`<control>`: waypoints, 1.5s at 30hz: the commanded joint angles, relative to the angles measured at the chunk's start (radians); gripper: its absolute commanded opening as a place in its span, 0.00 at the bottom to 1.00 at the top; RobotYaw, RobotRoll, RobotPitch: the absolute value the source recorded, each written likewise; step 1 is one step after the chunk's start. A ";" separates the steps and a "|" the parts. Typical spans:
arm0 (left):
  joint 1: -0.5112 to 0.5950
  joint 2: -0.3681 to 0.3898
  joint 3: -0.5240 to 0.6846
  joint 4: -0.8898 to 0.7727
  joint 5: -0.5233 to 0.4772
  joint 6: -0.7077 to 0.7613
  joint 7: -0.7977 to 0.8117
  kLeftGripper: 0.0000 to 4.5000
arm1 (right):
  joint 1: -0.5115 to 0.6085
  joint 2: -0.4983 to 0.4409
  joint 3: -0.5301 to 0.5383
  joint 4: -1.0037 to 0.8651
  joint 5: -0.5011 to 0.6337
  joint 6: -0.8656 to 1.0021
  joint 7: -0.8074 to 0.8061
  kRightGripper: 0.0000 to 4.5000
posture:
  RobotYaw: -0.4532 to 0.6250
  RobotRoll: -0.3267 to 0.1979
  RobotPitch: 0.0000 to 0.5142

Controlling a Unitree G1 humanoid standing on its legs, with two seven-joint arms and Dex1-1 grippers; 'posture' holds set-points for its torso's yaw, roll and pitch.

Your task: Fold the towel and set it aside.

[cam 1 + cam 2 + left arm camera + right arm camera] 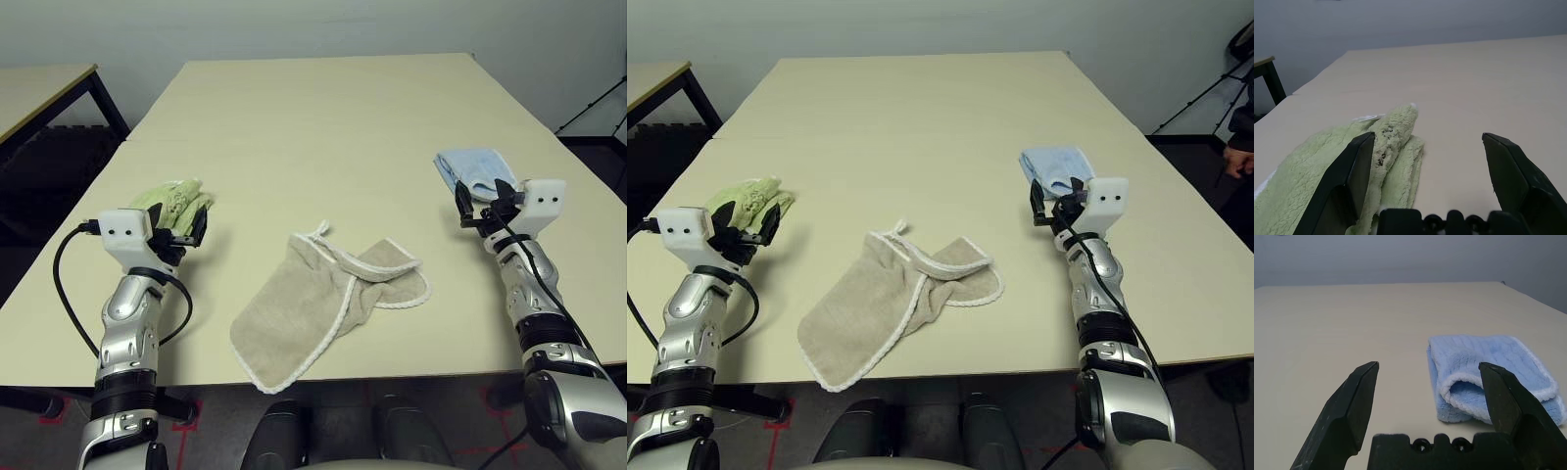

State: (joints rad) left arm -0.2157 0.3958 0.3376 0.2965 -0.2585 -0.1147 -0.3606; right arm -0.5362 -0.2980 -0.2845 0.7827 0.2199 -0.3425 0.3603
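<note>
The towel [294, 318] was seen crumpled on the table [323, 127] near its front edge, between the left gripper [1429, 183] and the right gripper [1428, 396], both spread wide with nothing held. It was judged best first opened out: a stitched edge pinched at each end, lifted slightly and drawn gently apart, so that the twisted part was laid flat before any fold was made.

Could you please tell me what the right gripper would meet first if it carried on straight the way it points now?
Probably the light blue cloth: it lies just ahead, partly between the right gripper's open fingers; depth is unclear.
</note>
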 commanded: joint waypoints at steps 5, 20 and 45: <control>0.012 0.006 -0.007 0.014 0.002 -0.001 -0.017 0.99 | 0.001 0.005 0.006 -0.003 0.001 0.003 -0.002 0.99 | 0.42 0.62 0.05; 0.013 0.017 -0.004 -0.045 -0.064 0.061 -0.075 0.99 | -0.012 0.004 0.007 0.016 0.003 0.000 0.010 0.99 | 0.43 0.62 0.06; -0.008 0.219 -0.168 -0.073 -0.099 0.159 -0.576 0.99 | -0.130 -0.205 0.156 0.008 0.054 0.059 0.742 0.99 | 0.44 0.62 0.08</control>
State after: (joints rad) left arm -0.2238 0.6099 0.1865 0.2176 -0.3578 0.0527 -0.9145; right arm -0.6643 -0.4939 -0.1510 0.7787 0.2675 -0.2745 1.0243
